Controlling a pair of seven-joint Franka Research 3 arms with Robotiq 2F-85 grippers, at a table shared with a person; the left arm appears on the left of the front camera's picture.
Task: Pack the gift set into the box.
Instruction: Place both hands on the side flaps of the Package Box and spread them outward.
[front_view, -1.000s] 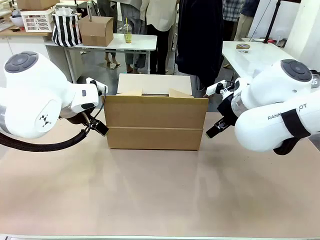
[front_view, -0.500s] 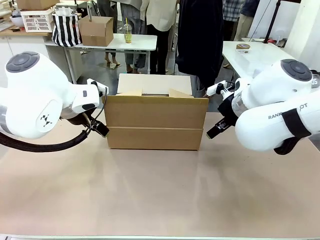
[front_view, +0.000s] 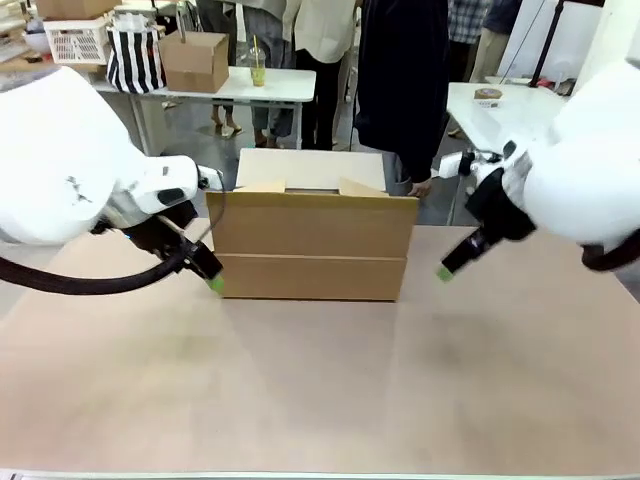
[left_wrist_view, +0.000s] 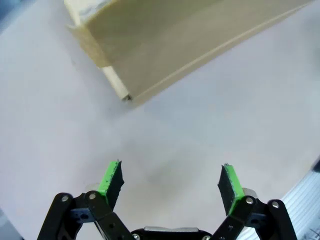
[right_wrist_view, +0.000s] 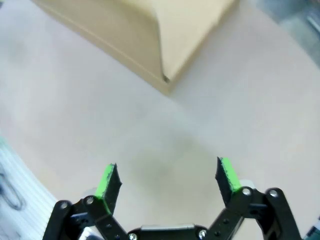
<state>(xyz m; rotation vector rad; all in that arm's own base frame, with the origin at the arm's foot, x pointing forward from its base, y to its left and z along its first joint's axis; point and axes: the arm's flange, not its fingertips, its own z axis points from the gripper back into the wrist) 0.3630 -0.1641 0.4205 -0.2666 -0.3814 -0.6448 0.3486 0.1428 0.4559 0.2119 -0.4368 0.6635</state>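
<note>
One box (front_view: 310, 245); two grippers, left gripper (left_wrist_view: 170, 179) and right gripper (right_wrist_view: 168, 176), both spread empty. Since before, both have risen, the right one farther off.

A large rectangular brown corrugated cardboard box (front_view: 310, 245) is sitting on the tan table (front_view: 320, 400), its top flaps standing open and a horizontal crease running along its near side. The black, green-padded left gripper (front_view: 212, 281) is pointing down just beside the box's lower left corner; it is not touching the box. The matching right gripper (front_view: 447, 270) is hanging to the right of the box, apart from it. Directly behind the box a person in dark clothing (front_view: 400, 90) is standing. Farther behind the box, to its left, a black-and-white striped bag (front_view: 134, 55), a small brown carton (front_view: 193, 60) and a clear plastic cup (front_view: 258, 68) are resting on a white table (front_view: 285, 88).
</note>
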